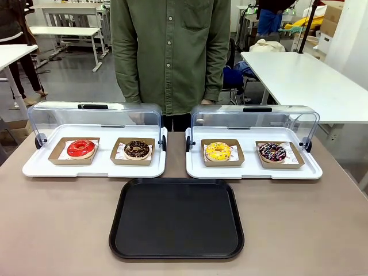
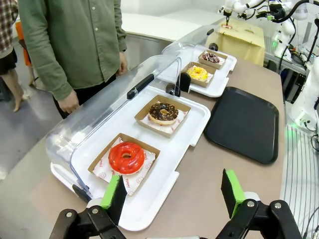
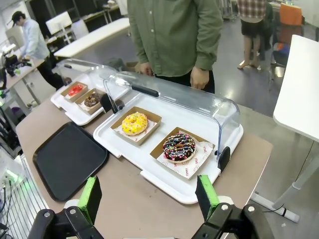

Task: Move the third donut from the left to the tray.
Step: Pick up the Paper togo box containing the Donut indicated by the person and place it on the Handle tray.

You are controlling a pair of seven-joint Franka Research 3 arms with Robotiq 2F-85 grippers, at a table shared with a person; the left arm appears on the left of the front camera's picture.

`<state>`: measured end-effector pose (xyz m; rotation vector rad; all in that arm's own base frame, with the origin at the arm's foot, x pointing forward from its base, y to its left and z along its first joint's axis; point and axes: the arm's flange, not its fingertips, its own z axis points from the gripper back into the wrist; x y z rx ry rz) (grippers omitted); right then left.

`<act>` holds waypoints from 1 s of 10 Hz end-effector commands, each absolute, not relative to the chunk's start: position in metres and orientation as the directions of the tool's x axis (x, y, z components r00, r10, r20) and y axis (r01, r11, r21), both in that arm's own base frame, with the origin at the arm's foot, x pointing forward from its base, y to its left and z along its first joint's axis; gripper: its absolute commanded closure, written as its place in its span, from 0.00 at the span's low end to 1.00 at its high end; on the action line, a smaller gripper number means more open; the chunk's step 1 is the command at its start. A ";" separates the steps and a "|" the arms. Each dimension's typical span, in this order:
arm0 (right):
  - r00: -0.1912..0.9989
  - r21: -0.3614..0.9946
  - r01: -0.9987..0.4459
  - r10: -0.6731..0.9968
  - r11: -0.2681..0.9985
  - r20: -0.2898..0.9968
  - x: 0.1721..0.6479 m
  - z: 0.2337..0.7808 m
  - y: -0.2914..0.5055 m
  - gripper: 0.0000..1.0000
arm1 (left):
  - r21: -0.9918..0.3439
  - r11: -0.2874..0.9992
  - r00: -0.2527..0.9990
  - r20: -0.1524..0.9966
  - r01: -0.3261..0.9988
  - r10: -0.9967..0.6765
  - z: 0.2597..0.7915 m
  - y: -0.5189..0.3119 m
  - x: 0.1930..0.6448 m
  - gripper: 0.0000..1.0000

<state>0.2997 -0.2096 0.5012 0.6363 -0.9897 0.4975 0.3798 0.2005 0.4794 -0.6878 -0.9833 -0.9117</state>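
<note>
The third donut (image 1: 218, 151) has yellow icing and sits in a brown cardboard holder on the left half of the right white tray; it also appears in the wrist views (image 2: 198, 73) (image 3: 134, 123). The black tray (image 1: 177, 218) lies empty at the table's near middle (image 2: 243, 123) (image 3: 67, 158). My left gripper (image 2: 173, 198) is open, hovering over the table's left end near the red donut (image 2: 126, 157). My right gripper (image 3: 148, 199) is open above the table's right end, near the dark sprinkled donut (image 3: 179, 146). Neither holds anything.
Two white trays (image 1: 93, 167) (image 1: 253, 172) have their clear lids swung open toward the person in a green shirt (image 1: 171, 52) standing at the far edge. A red donut (image 1: 81, 149) and a chocolate donut (image 1: 137, 149) sit on the left one; a dark sprinkled donut (image 1: 272, 152) on the right.
</note>
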 end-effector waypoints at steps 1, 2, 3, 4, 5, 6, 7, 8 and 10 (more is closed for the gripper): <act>0.430 0.238 -0.664 0.101 0.709 0.897 0.303 0.503 -0.212 0.00 | -0.085 0.452 0.252 0.912 0.888 -0.325 0.479 0.201 0.379 0.00; 0.430 0.238 -0.664 0.101 0.709 0.897 0.303 0.503 -0.212 0.00 | -0.085 0.452 0.252 0.912 0.888 -0.325 0.479 0.201 0.379 0.00; 0.430 0.238 -0.664 0.101 0.709 0.897 0.303 0.503 -0.212 0.00 | -0.085 0.452 0.252 0.912 0.888 -0.325 0.479 0.201 0.379 0.00; 0.430 0.238 -0.664 0.101 0.709 0.897 0.303 0.503 -0.212 0.00 | -0.085 0.452 0.252 0.912 0.888 -0.325 0.479 0.201 0.379 0.00; 0.430 0.238 -0.664 0.101 0.709 0.897 0.303 0.503 -0.212 0.00 | -0.085 0.452 0.252 0.912 0.888 -0.325 0.479 0.201 0.379 0.00; 0.430 0.238 -0.664 0.101 0.709 0.897 0.303 0.503 -0.212 0.00 | -0.085 0.452 0.252 0.912 0.888 -0.325 0.479 0.201 0.379 0.00; 0.430 0.238 -0.664 0.101 0.709 0.897 0.303 0.503 -0.212 0.00 | -0.085 0.452 0.252 0.912 0.888 -0.325 0.479 0.201 0.379 0.00; 0.430 0.238 -0.664 0.101 0.709 0.897 0.303 0.503 -0.212 0.00 | -0.085 0.452 0.252 0.912 0.888 -0.325 0.479 0.201 0.379 0.00; 0.430 0.238 -0.664 0.101 0.709 0.897 0.303 0.503 -0.212 0.00 | -0.085 0.452 0.252 0.912 0.888 -0.325 0.479 0.201 0.379 0.00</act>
